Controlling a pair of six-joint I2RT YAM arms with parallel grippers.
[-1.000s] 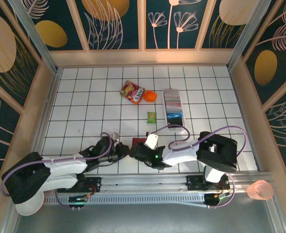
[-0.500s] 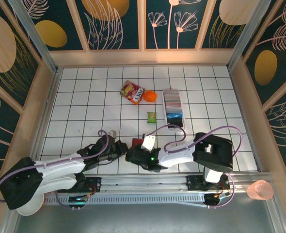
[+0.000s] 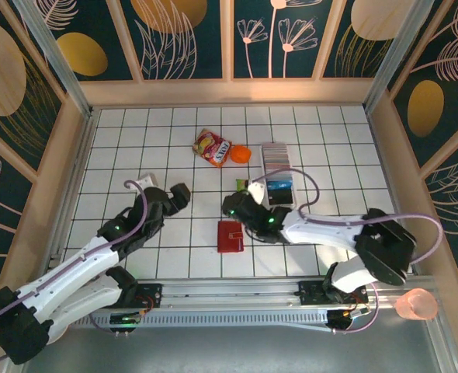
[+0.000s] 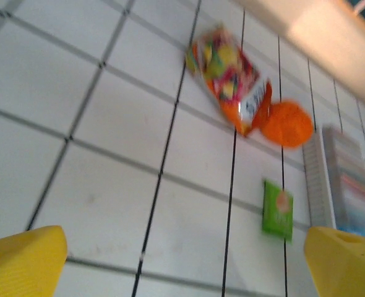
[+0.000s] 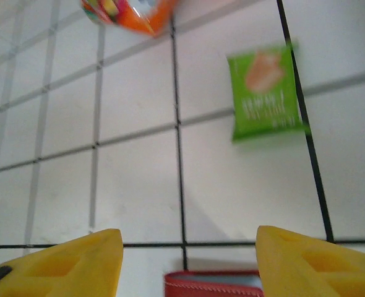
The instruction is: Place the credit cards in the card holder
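Observation:
The red card holder (image 3: 230, 236) lies flat on the white tiled table; its red stitched edge and bluish inside (image 5: 213, 286) show low down in the right wrist view. My right gripper (image 3: 234, 205) hovers just behind it, open, with nothing between its yellow fingers (image 5: 65, 263). My left gripper (image 3: 179, 193) is up to the left of the holder, wide open and empty, its yellow fingertips (image 4: 21, 260) far apart. The credit cards (image 3: 278, 166) stand packed in a long white tray (image 3: 279, 203) to the right; they also appear, blurred, as a card row (image 4: 352, 185).
A red-and-yellow snack packet (image 3: 212, 148) and an orange object (image 3: 241, 154) lie at the back middle. A small green packet (image 3: 243, 185) sits between them and my right gripper. Wooden walls enclose the table on three sides.
Both grippers were shut low by the card holder near the front edge. Both have opened and swung up and away toward mid-table, leaving the holder lying on the tiles.

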